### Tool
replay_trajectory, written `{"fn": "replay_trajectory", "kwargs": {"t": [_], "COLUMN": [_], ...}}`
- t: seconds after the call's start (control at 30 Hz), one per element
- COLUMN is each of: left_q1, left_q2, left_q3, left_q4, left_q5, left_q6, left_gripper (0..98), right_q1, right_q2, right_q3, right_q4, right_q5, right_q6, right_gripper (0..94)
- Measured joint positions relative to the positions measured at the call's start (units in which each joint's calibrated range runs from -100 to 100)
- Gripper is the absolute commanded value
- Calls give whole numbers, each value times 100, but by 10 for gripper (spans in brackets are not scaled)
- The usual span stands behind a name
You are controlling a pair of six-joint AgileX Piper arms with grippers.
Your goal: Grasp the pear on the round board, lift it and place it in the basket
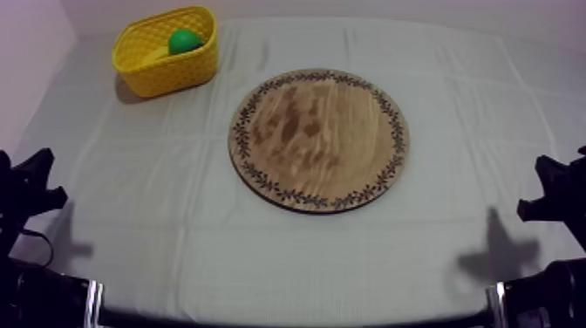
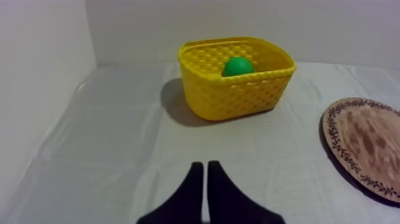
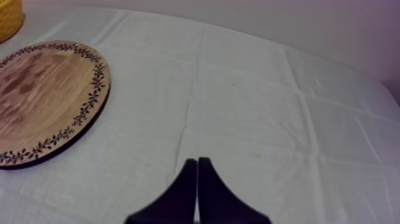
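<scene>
Pear (image 1: 184, 40) in basket (image 1: 170, 77), upper left | board (image 1: 318, 140) bare | left gripper (image 2: 206, 165), right gripper (image 3: 197, 161) narrow, empty | task seems done; no move needed

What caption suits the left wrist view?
Shut left gripper faces the basket holding the pear, board beside.

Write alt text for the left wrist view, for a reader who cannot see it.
A green pear lies inside the yellow basket, ahead of the left gripper, shut on nothing. The wooden board lies bare beside the basket, apart from it.
</scene>
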Motion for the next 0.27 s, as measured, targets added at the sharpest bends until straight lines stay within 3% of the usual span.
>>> {"fn": "replay_trajectory", "kwargs": {"t": [0.27], "left_q1": [0], "left_q2": [0], "left_q3": [0], "left_q4": [0], "left_q5": [8], "left_q6": [-160], "left_gripper": [0], "right_q1": [0], "right_q2": [0], "right_q3": [0], "right_q4": [0], "right_q5": [0], "right_q6": [0], "right_gripper": [5]}}
